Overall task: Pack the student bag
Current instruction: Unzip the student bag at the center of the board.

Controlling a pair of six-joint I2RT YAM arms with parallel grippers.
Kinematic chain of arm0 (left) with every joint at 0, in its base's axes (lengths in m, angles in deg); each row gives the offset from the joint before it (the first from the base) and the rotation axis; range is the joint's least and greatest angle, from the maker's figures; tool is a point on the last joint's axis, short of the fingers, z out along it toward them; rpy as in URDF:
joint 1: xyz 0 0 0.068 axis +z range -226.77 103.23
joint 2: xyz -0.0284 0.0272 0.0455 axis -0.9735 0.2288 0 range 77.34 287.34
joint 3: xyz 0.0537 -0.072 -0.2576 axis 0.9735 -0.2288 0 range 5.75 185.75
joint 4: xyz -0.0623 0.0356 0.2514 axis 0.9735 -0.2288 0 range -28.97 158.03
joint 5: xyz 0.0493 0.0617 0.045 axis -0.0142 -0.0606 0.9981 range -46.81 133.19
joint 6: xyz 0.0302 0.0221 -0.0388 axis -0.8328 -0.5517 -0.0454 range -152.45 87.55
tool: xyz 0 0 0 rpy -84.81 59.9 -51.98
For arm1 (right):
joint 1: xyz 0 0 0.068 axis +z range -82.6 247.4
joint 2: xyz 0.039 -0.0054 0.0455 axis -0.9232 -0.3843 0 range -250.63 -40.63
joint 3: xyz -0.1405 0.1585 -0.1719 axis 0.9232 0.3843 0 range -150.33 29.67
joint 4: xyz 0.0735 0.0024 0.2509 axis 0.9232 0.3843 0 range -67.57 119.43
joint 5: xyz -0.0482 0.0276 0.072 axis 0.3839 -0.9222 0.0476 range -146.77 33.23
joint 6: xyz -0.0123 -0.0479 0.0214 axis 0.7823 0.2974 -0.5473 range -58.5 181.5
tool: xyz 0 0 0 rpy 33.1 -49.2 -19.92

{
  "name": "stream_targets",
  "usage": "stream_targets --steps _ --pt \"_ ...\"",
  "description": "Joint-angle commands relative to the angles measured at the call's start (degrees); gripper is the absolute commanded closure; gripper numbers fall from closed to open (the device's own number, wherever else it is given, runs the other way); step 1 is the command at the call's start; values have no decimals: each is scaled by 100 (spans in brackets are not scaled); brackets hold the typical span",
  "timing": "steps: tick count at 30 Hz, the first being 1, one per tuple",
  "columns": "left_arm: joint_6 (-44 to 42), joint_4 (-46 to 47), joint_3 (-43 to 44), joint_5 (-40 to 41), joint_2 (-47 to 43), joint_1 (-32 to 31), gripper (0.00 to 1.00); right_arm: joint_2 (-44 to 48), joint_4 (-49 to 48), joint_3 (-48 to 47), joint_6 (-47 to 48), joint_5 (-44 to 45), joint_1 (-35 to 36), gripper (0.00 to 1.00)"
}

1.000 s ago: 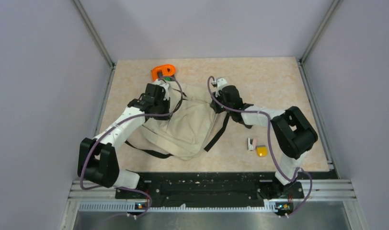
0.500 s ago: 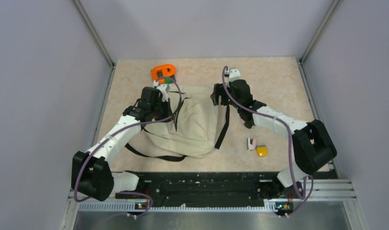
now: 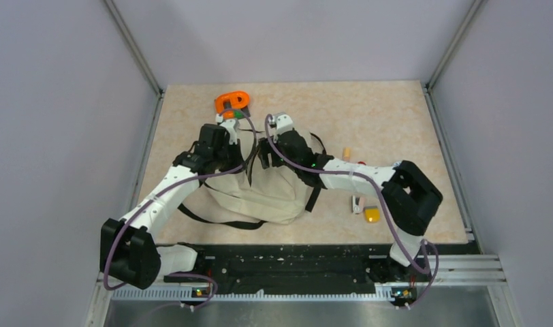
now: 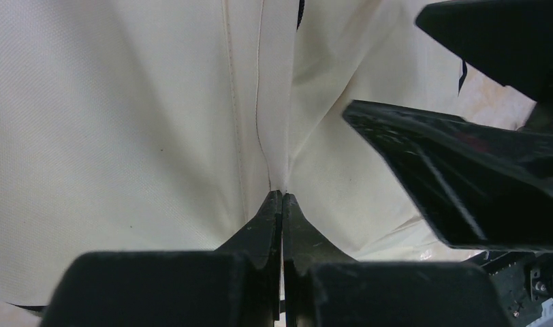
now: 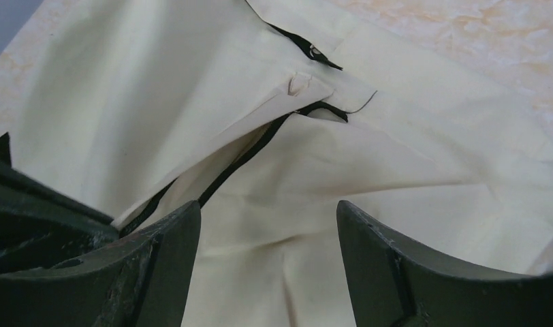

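Note:
The student bag [image 3: 277,194], a big beige backpack with black straps, lies crumpled mid-table. My left gripper [image 3: 238,159] is at the bag's upper left corner; in the left wrist view its jaws [image 4: 282,196] are shut on a pinched fold of the bag's fabric [image 4: 158,122]. My right gripper [image 3: 263,154] hovers just to the right of it, over the top of the bag. In the right wrist view it [image 5: 268,228] stands open above beige cloth, with a black zipper line [image 5: 250,153] just beyond its fingertips. Nothing lies between the right fingers [image 5: 168,252].
An orange object [image 3: 231,101] with a green part [image 3: 238,114] sits behind the bag near the back edge. To the right of the bag lie a yellow piece [image 3: 372,215], a small white and pink item [image 3: 357,204] and a small peach piece [image 3: 346,152]. Black straps [image 3: 219,219] trail off the bag's front left.
My right gripper has opened, let go of the bag's right top, and swung left until it is next to the left gripper. The bag has shifted and settled flatter. The left gripper keeps its grip.

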Motion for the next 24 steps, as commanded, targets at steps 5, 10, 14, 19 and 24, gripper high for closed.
stream_targets --steps 5,10,14,19,24 --pt "41 201 -3 -63 -212 -10 100 -1124 215 -1274 106 1001 218 27" --pt "67 226 -31 -124 -203 -5 100 -1724 284 -1799 179 1475 231 25" --pt "77 199 -33 14 -215 -10 100 -2068 611 -2106 310 2140 231 24" --pt "68 163 -64 475 -291 -2 100 -1643 621 -1668 493 2652 233 36" --pt "35 115 -52 681 -194 47 100 -1066 854 -1407 613 2549 224 67"
